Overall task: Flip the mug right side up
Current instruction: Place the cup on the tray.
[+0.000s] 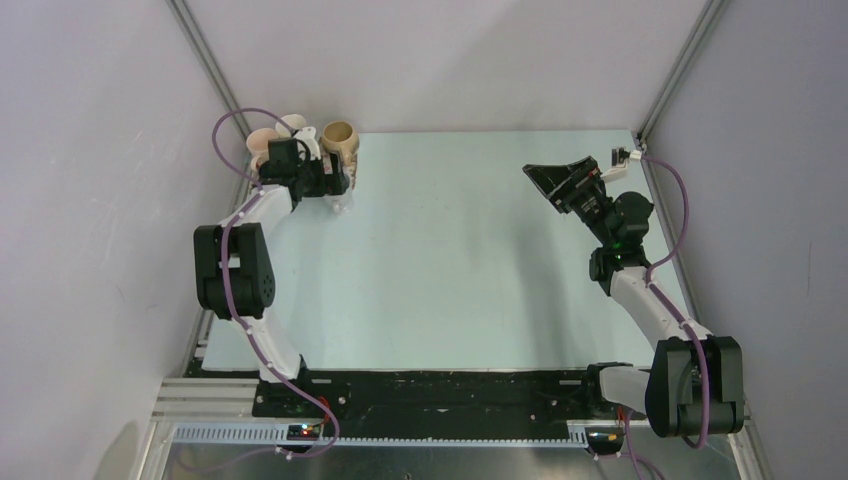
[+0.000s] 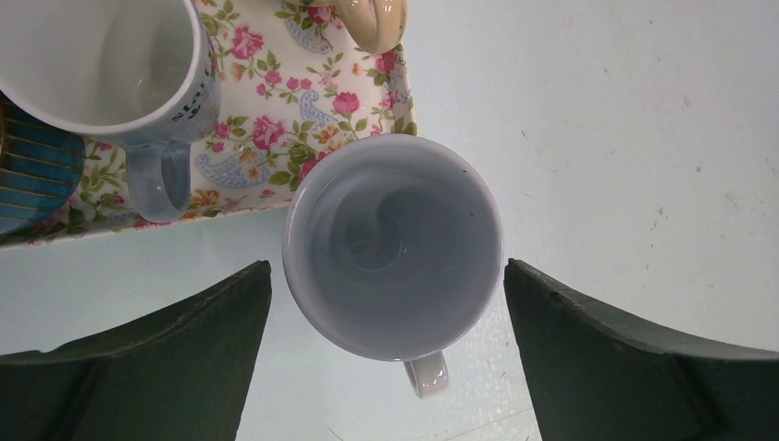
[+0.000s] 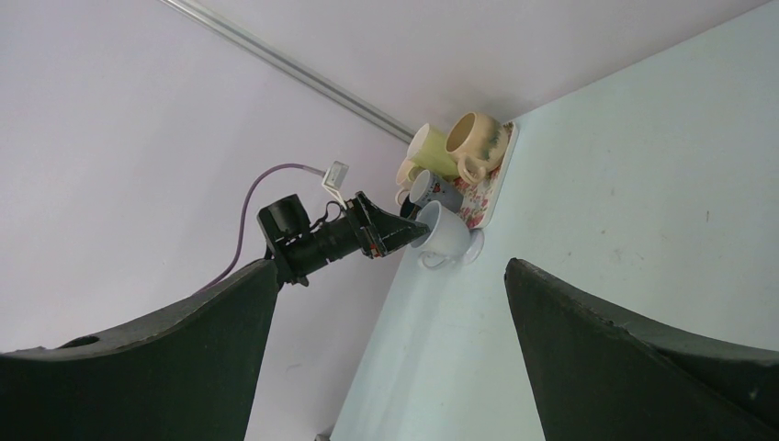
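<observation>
The white mug stands upright on the table, its mouth facing up and its handle pointing toward the near side. It sits right against the edge of a floral tray. My left gripper is open and hovers above the mug, one finger on each side, touching nothing. In the top view the left gripper is at the far left corner and mostly hides the mug. The mug also shows in the right wrist view. My right gripper is open, empty and raised at the far right.
The floral tray holds a blue-grey mug, a cream mug, another cream mug and a blue striped item. The enclosure walls and a frame post stand close behind the tray.
</observation>
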Action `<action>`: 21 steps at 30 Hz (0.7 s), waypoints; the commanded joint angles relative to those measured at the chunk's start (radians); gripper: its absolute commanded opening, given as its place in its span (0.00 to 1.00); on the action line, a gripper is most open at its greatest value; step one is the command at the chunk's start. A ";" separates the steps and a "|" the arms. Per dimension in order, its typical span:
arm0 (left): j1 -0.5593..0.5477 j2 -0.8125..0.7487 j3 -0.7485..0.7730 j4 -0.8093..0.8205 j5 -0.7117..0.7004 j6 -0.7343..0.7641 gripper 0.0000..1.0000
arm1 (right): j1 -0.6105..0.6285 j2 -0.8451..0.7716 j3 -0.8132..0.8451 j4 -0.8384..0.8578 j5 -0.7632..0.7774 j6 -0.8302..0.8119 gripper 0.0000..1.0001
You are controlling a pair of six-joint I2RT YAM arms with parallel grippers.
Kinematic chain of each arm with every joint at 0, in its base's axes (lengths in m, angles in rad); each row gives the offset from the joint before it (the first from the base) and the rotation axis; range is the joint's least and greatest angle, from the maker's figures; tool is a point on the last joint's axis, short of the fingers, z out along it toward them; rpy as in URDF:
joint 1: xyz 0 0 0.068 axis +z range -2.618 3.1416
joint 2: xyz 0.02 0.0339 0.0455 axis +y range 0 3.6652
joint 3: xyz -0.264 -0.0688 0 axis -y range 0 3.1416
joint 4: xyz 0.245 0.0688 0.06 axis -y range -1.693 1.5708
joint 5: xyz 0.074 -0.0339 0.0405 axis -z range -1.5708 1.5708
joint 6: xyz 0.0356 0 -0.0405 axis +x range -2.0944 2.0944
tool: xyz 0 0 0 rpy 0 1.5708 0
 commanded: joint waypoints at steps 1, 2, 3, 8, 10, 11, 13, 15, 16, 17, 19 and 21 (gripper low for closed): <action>0.003 -0.044 -0.001 0.032 -0.004 -0.009 1.00 | -0.002 0.005 0.006 0.035 0.009 -0.017 0.99; 0.004 -0.044 -0.001 0.031 -0.005 -0.009 1.00 | -0.002 0.005 0.007 0.036 0.010 -0.017 0.99; 0.004 -0.045 0.001 0.031 -0.006 -0.010 1.00 | -0.002 0.005 0.007 0.036 0.009 -0.019 0.99; 0.003 -0.046 0.004 0.032 -0.005 -0.009 1.00 | -0.003 0.005 0.007 0.038 0.009 -0.017 0.99; 0.003 -0.048 0.003 0.031 -0.005 -0.009 1.00 | -0.003 0.005 0.007 0.039 0.011 -0.019 0.99; 0.004 -0.049 0.002 0.031 -0.004 -0.009 1.00 | -0.003 0.005 0.007 0.039 0.010 -0.019 0.99; 0.003 -0.052 0.002 0.032 -0.007 -0.008 1.00 | -0.002 0.005 0.007 0.039 0.010 -0.019 0.99; 0.003 -0.056 0.002 0.032 -0.010 -0.006 1.00 | -0.002 0.004 0.007 0.039 0.012 -0.019 0.99; 0.003 -0.058 0.001 0.031 -0.011 -0.005 1.00 | -0.003 0.004 0.007 0.039 0.012 -0.020 0.99; 0.004 -0.059 0.002 0.032 -0.012 -0.003 1.00 | -0.004 0.004 0.007 0.039 0.011 -0.020 0.99; 0.003 -0.063 0.000 0.032 -0.017 0.001 1.00 | -0.004 0.003 0.007 0.039 0.011 -0.020 0.99; 0.004 -0.067 -0.003 0.032 -0.023 0.004 1.00 | -0.003 0.002 0.007 0.038 0.011 -0.021 0.99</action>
